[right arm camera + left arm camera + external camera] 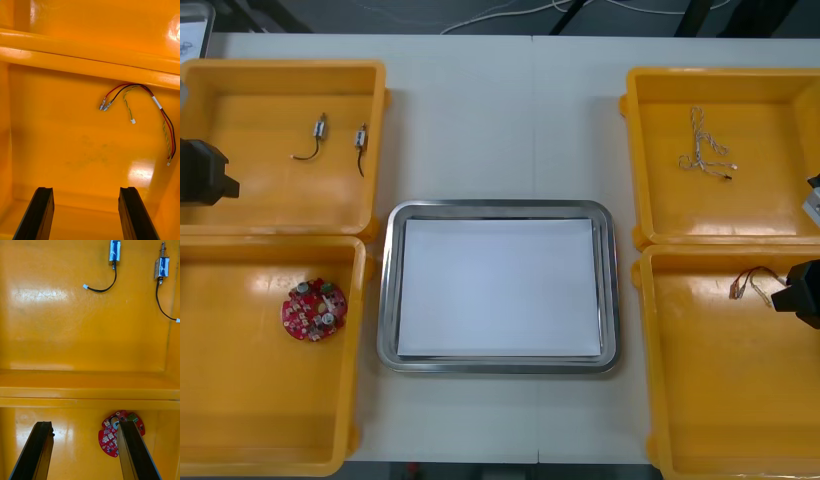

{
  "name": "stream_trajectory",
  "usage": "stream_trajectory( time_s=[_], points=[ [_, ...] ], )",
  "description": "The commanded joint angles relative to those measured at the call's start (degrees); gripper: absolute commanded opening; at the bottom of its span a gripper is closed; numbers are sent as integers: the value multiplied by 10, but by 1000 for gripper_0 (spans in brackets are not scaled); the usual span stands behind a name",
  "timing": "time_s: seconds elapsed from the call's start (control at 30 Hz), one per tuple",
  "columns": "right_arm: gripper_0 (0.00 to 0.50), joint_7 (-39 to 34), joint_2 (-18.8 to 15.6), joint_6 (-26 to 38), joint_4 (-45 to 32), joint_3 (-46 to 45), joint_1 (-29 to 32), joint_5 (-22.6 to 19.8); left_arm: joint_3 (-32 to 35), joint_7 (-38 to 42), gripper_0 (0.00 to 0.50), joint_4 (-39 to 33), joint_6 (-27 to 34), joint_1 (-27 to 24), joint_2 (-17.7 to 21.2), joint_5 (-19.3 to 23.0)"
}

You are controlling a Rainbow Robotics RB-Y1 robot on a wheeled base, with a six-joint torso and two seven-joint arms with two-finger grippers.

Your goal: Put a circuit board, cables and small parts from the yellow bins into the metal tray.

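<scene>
- Front view: the circuit board (313,310) lies flat in the near left bin (240,400), close to the far wall, with bare floor all round it.
- Two small metal parts (321,127) lie apart in the far left bin (280,200).
- Between the bins on the surface (500,120), the metal tray (498,211) is white inside, its rim close to the bins on both sides.
- A twisted cable (705,152) lies in the far right bin (780,215).
- A red, black and yellow cable (150,97) lies near the far wall of the near right bin (720,400).
- At the far left bin's outer edge, the left hand (85,423) has its fingers (37,450) apart and holds nothing.
- At the near right bin's outer edge, the right hand (86,189) also has its fingers apart and is empty.
</scene>
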Motion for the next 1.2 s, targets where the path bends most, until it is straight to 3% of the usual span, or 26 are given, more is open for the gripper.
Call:
stream_trajectory(
  time_s=[0.03, 1.2],
  points=[
    [500, -10, -20, 4, -8, -16, 9, 0, -7, -55, 500, -20, 4, 10, 27, -1],
    [500, -10, -20, 4, -8, -16, 9, 0, -7, -55, 500, -20, 4, 10, 27, -1]
  ],
)
